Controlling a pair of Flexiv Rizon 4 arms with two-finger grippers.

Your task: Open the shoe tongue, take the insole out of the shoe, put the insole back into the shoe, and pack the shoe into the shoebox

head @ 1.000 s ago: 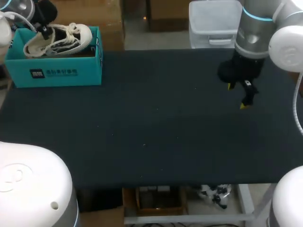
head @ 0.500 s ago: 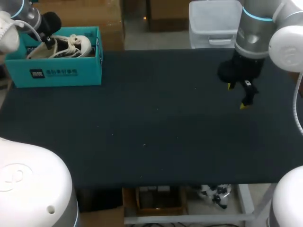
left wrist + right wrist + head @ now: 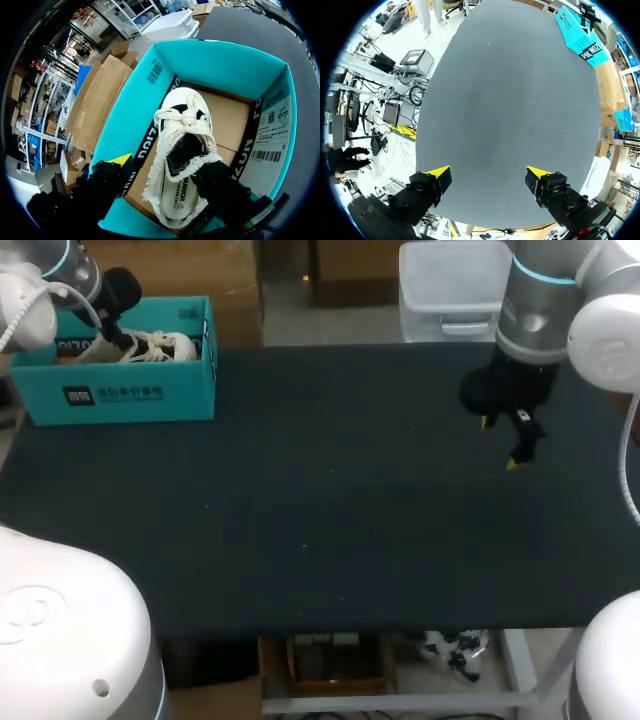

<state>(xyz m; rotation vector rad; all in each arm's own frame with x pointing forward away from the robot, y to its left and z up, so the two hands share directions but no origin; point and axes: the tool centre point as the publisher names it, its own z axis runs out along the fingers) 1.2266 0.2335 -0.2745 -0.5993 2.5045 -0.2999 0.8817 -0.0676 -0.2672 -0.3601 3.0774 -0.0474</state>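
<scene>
The sneaker [image 3: 182,165] lay flat in the teal shoebox [image 3: 220,65] between my left claw's [image 3: 170,170] spread fingers, apparently packed. My right claw [image 3: 487,177] hung open over the table [image 3: 510,100], unneeded.

The shoe [image 3: 150,345] lies inside the shoebox [image 3: 140,392] at the far left corner of the table [image 3: 330,510], the left gripper [image 3: 167,172] above the shoe's heel end, the right gripper [image 3: 505,442] above the table's far right, well apart.
</scene>
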